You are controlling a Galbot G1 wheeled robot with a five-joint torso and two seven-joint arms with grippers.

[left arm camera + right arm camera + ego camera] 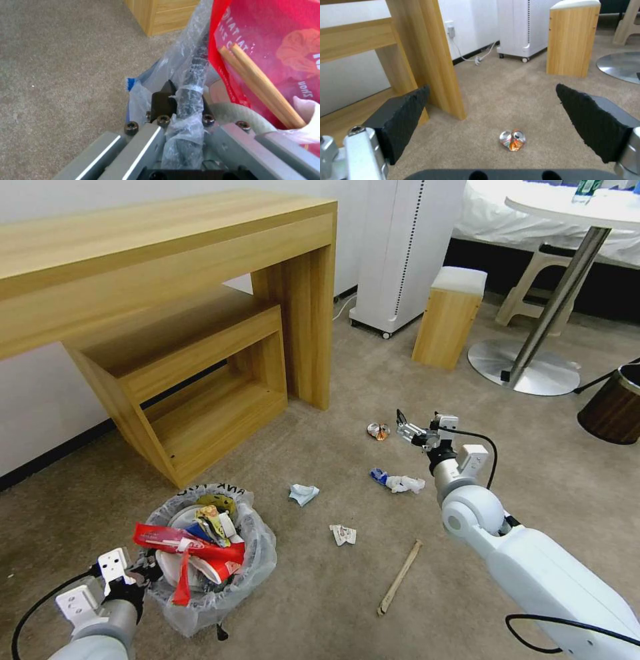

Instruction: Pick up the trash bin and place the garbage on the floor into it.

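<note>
Trash bin: the small round dark bin lined with crinkly clear plastic point(257, 553) sits at the lower left of the head view, on the beige carpet point(320, 607) in front of the light wooden desk point(167, 260).
Left gripper: the left gripper point(181, 100) is pinched onto the bin's rim and bag liner, as the left wrist view shows.
Bin contents: already heaped, with a long red wrapper point(183, 543), crushed cups and paper; in the left wrist view a red packet point(266, 37) and a pair of wooden sticks point(263, 85) lie inside.
Right gripper: the right gripper point(402, 425) hangs at centre frame with its jaws spread wide and nothing between them, just beside the crushed silver-and-orange can point(378, 431).
Still on the floor: that can, a crumpled blue-and-white wrapper point(398, 482) below it, a pale crumpled paper point(303, 493), a small printed scrap point(343, 534), and a wooden stick point(399, 577) at lower centre.
Progress: I'd judge it well past halfway; five pieces remain, the can apparently first.
</note>
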